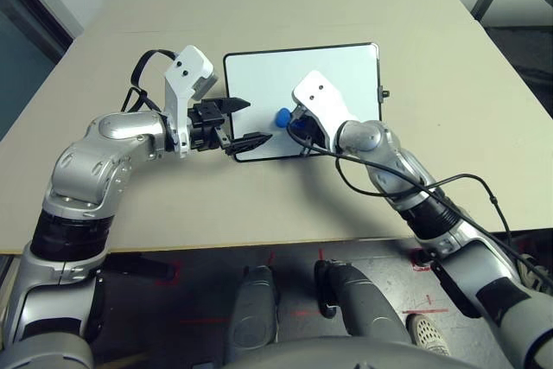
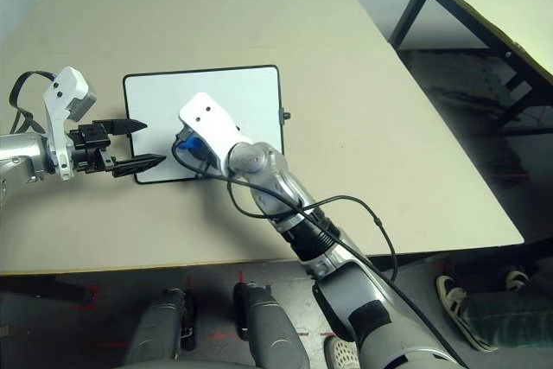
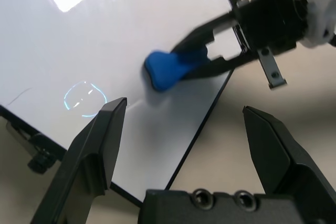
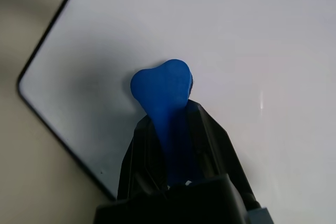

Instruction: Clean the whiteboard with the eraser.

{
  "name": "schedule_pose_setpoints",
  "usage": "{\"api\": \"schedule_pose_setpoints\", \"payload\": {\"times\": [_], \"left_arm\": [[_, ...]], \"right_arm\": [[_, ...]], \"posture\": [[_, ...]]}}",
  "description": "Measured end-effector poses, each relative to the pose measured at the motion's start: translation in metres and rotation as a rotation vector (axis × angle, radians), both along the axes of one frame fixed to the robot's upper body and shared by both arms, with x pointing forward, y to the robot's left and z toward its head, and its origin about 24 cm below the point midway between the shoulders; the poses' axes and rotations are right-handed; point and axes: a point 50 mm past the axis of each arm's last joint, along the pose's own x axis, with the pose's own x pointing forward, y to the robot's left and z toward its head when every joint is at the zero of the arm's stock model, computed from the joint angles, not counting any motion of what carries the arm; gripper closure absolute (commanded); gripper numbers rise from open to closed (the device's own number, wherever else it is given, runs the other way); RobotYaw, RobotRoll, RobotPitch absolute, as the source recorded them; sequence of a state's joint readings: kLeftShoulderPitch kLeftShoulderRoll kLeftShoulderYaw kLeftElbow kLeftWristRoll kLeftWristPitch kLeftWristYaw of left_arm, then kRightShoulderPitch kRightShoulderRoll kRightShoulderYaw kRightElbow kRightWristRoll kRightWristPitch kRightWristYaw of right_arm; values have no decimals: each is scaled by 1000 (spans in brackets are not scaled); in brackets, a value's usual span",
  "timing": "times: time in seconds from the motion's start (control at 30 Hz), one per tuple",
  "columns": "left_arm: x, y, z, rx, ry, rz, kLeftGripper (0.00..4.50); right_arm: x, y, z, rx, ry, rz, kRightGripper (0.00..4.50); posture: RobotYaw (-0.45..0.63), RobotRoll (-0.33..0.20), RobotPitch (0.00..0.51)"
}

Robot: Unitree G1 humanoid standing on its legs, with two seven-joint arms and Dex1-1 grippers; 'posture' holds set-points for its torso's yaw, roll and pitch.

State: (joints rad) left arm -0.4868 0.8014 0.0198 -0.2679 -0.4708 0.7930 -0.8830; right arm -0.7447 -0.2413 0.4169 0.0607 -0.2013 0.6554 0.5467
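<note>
Two-eye views: small rectangular whiteboard (image 1: 341,75) with thin black frame, rounded corners and a side knob lies flat on the matte beige counter (image 1: 259,6), well in from every counter edge; the right end effector (image 1: 292,124) presses the bright blue peanut-shaped eraser (image 1: 282,116) onto the board near its front edge.
Left end effector (image 1: 238,121): black fingers spread apart, empty, hovering near the board's left edge, not touching it.
Left wrist view: glossy, hard white surface with glare; a faint bluish ring-shaped light reflection sits apart from the eraser (image 3: 165,69).
Right wrist view: right end effector clamped on the eraser's (image 4: 163,85) rear lobe and waist, its front lobe touching the board.
Handling judgement: eraser looks light and slightly yielding, best gripped at the pinched waist; board looks stiff, thin and slippery, likely to slide unless steadied at its frame.
Progress judgement: wiping under way.
</note>
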Motion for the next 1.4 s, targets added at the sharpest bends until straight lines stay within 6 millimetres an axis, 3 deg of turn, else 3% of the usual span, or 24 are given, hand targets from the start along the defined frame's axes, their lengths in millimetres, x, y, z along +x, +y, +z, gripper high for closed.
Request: {"api": "schedule_pose_setpoints", "payload": {"times": [0.23,0.6,0.97,1.23,1.4], "left_arm": [[0,0,0,1,1,-1,0],[1,-1,0,2,2,-5,0],[1,-3,-2,2,4,-13,0],[2,-2,-3,-1,5,-14,0],[2,-3,-3,-5,1,-17,0]], "right_arm": [[17,-26,25,71,-45,-183,3716],[13,-33,38,120,-76,-226,3719],[-23,6,10,32,39,3,3721],[-22,30,1,-51,60,111,3721],[-17,36,-2,-72,49,133,3721]], "posture": [[79,0,172],[76,0,164],[77,0,166],[82,0,171],[89,0,172]]}}
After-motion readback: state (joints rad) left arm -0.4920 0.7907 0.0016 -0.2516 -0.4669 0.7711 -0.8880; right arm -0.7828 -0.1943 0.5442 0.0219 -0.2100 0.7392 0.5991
